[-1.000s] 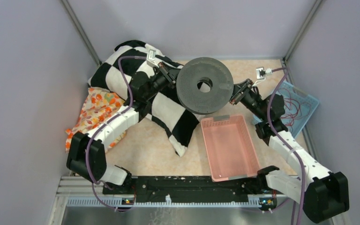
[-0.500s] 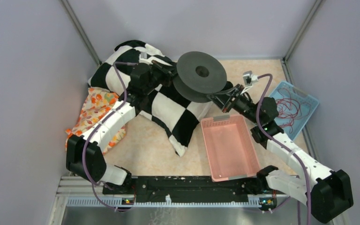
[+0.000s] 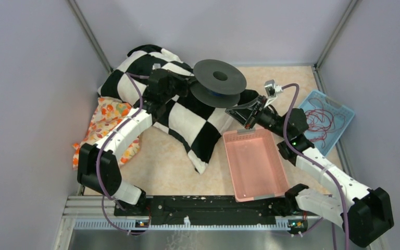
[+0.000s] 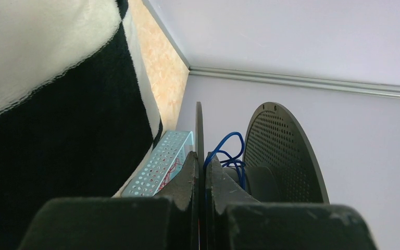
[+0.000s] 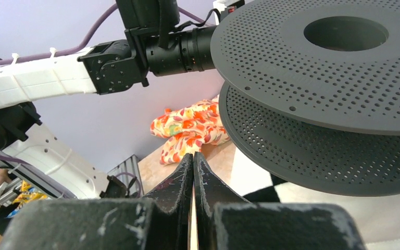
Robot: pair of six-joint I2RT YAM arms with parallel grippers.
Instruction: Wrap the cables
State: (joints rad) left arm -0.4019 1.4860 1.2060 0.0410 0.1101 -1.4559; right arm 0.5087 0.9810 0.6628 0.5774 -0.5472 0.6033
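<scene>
A dark grey perforated spool (image 3: 220, 83) hangs level over the checkered pillow. A thin dark blue cable (image 4: 228, 151) is looped round its hub and shows as a blue glint in the top view (image 3: 219, 94). My left gripper (image 3: 191, 88) is shut on the edge of one spool flange, which runs between its fingers in the left wrist view (image 4: 204, 156). My right gripper (image 3: 248, 123) is shut, with nothing seen between its jaws. It sits below and right of the spool, over the pink tray's far edge. In the right wrist view (image 5: 193, 155) the spool (image 5: 317, 67) is above it.
A black-and-white checkered pillow (image 3: 187, 122) lies under the spool. A floral cloth (image 3: 107, 122) is at the left. A pink tray (image 3: 252, 164) stands at the front centre. A light blue basket (image 3: 338, 112) with red wire stands at the right wall.
The spool has turned from facing the camera to lying level and moved slightly left. My right gripper has left the spool's rim and dropped toward the pink tray's far edge.
</scene>
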